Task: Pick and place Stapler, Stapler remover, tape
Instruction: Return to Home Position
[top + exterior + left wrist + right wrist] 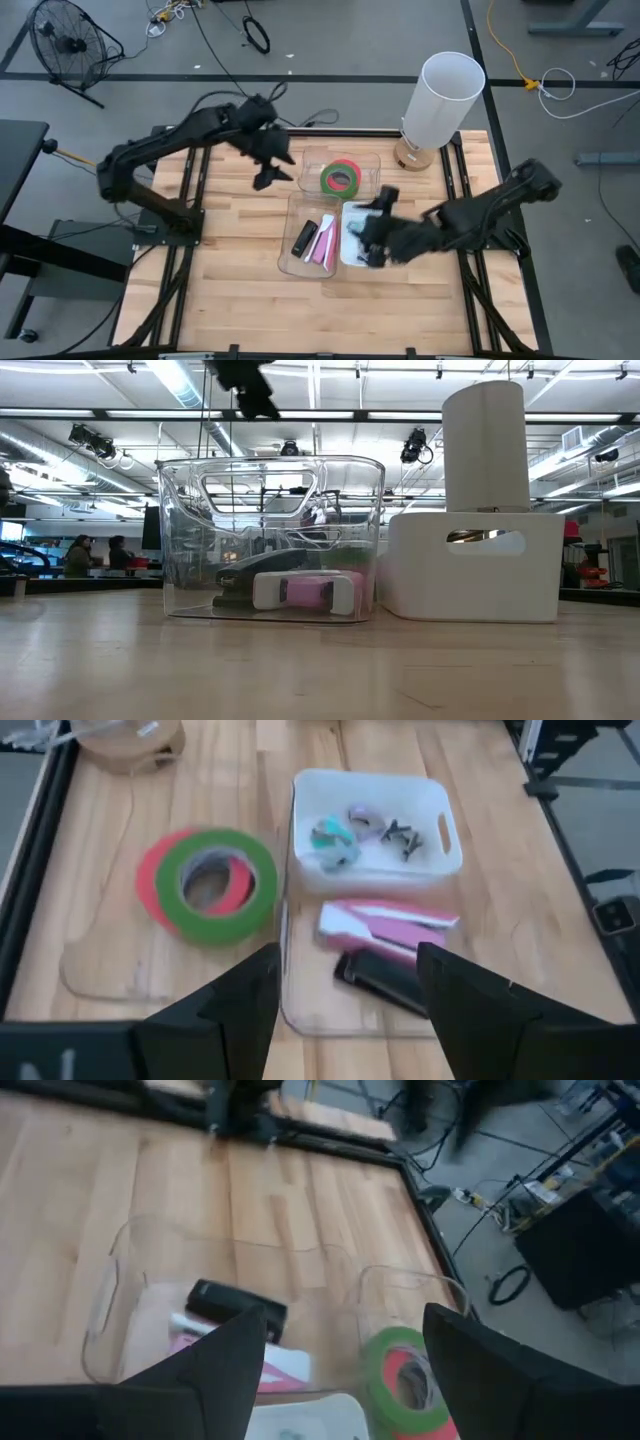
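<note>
White cylinder (pixel 447 97) near the tape (pixel 328 182)

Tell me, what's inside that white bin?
The white bin holds three small staple removers: teal, greyish and black. Overhead, the right arm covers part of it; anything beneath them is hidden.

A white cylinder (pixel 441 104) stands at the table (pixel 240 290) corner.
</note>
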### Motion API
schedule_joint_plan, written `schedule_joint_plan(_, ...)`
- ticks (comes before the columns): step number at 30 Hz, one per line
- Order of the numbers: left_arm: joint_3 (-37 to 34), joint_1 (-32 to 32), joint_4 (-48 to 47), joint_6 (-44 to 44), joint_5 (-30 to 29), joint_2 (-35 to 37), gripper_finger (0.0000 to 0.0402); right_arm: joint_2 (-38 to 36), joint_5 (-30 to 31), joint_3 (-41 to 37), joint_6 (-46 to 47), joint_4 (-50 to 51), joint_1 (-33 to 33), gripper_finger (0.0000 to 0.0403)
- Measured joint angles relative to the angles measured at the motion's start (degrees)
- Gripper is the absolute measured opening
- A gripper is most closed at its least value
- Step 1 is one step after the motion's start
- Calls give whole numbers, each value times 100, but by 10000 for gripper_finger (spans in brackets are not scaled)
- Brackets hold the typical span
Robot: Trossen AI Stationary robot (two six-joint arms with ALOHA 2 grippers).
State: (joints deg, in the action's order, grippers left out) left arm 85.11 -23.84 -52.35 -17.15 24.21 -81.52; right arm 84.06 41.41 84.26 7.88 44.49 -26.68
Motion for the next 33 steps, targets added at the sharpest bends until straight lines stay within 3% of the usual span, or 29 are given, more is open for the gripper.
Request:
schedule_joint_plan(5, -1653, -49, 1115, 169, -31, 1164, 236, -1274, -344, -1318, -4, -879, 359, 269)
schedule_joint_plan(13, -3866, -1, 3103, 623, 156, 3079, 236, -3264, -1330, -4338, -596, -4341, 1103, 269)
schedule_joint_plan(17, -4692, 7, 3678, 933, 176, 3930, 236, -3949, -1502, -5668, -580, -6026, 1408, 269)
schedule_joint_plan(24, -5259, 10, 3546, 1624, 38, 4633, 236, -4339, -1414, -7235, -43, -7495, 1489, 269)
schedule_joint_plan(33, -5275, 10, 3536, 1808, -160, 4632, 236, -4328, -1449, -8346, 68, -7411, 1487, 269)
